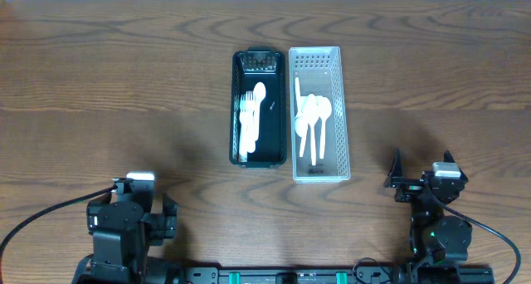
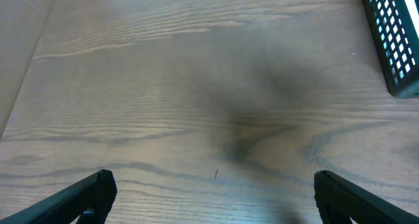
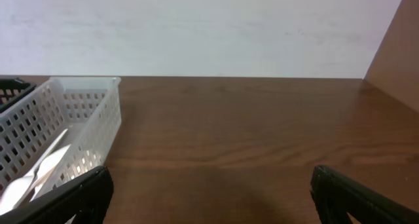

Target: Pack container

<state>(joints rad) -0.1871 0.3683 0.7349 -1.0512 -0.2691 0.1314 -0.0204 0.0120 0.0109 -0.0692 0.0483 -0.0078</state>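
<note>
Two baskets are sitting side by side, touching along their long walls, near the middle of the wooden table [image 1: 99, 85]: a black basket [image 1: 235, 110] and a white basket [image 1: 342, 110]. You are seeing white plastic cutlery lying lengthwise in each. Forks and a spoon [image 1: 249, 118] are resting in the black one, and several spoons [image 1: 313, 122] are lying in the white one.

Your left pincer [image 1: 137, 197] is waiting at the near edge, well apart from the black basket, which is lying ahead of it and off to its right. In the left wrist view the left pincer [image 2: 213, 204] is standing wide open with only bare wood between its fingers. Just a corner of the black basket [image 2: 393, 40] is showing at the upper right.

Your right pincer [image 1: 423, 174] is likewise holding nothing and is spread wide. The white basket is lying ahead of it and to its left, well apart. From the right wrist view the right pincer [image 3: 213, 201] is framing open tabletop, with the end of the white basket [image 3: 91, 119] showing at the left.

Dark brown grain is running across the table, and soft shadows are falling on it near both arms. A pale blank wall [image 3: 196, 27] is rising behind the far edge.
</note>
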